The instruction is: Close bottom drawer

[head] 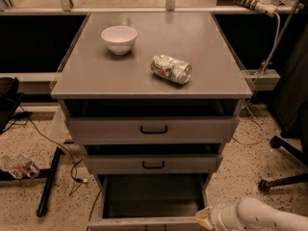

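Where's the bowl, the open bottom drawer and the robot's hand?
Small white round bowl (119,37): camera view, inner hollow.
Grey metal bottom drawer (139,223): camera view, front rim.
Pale gripper (203,218): camera view, tip, at drawer's right front corner.

On the cabinet top (144,81) the bowl (119,38) sits back left, and the can (171,69) lies to its right, nearer the front. Below it stack the top drawer (154,129), the middle drawer (153,164) and the bottom drawer (144,224), which juts out farthest. The gripper (203,219) is at the bottom drawer's front right corner.
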